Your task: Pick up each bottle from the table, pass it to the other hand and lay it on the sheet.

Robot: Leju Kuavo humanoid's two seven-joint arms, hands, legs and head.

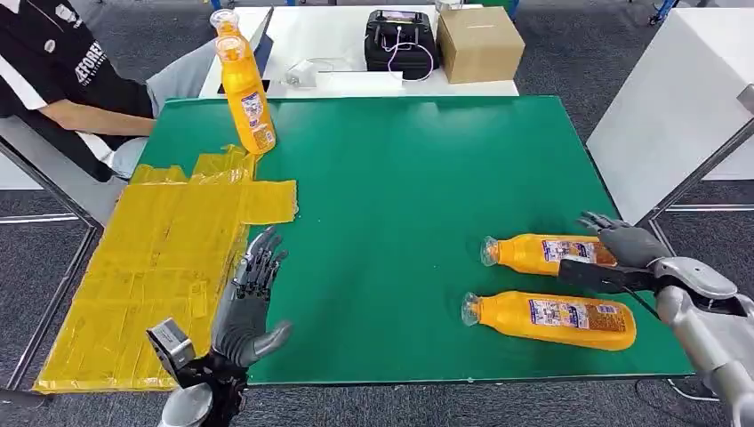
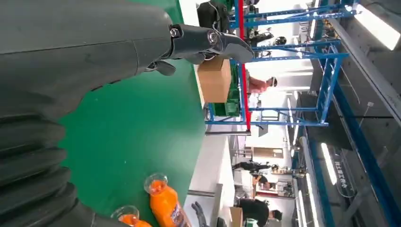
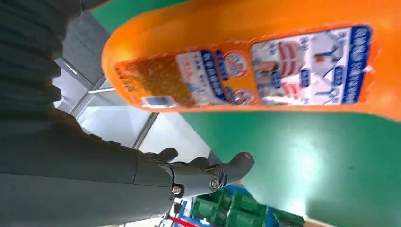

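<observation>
Two orange bottles lie on the green table [image 1: 400, 178] at the right, a far bottle [image 1: 547, 253] and a near bottle [image 1: 551, 318], caps pointing left. My right hand [image 1: 622, 242] is at the far bottle's base, fingers spread above it and the wrist camera reaching over the gap between the two bottles, not closed. The right wrist view has a lying bottle [image 3: 265, 66] close up, with the thumb [image 3: 208, 172] apart from it. My left hand [image 1: 253, 298] hovers open beside the yellow sheet [image 1: 160, 258]. Two more bottles [image 1: 246, 98] stand upright at the back left.
A person [image 1: 71, 80] sits at the table's back left corner, close to the upright bottles. Behind the green table a white table carries a black case [image 1: 400, 40] and a cardboard box [image 1: 480, 43]. Another white table [image 1: 676, 107] stands to the right.
</observation>
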